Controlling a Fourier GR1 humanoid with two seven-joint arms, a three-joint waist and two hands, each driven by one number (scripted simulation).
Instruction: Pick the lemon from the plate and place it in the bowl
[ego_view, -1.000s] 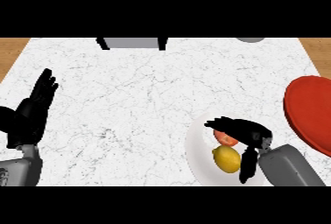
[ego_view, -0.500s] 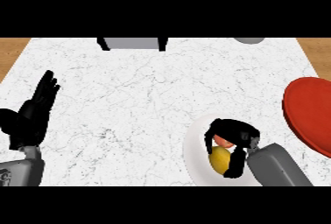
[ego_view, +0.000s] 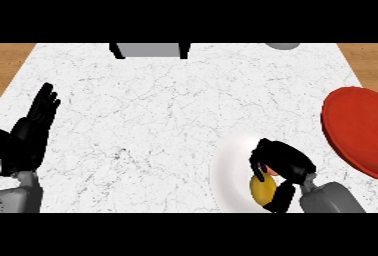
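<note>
The right hand (ego_view: 286, 161) curls round one yellow lemon (ego_view: 261, 190), which lies on the single white plate (ego_view: 225, 175). A small reddish item (ego_view: 272, 170) under the fingers is too hidden to name. One red bowl (ego_view: 354, 130) sits at 2 o'clock, near the counter's right edge. One left hand (ego_view: 29, 132) rests open at 9 o'clock. The white marble counter (ego_view: 170, 110) stretches open between the hands, with wood (ego_view: 15, 52) at the far corners.
</note>
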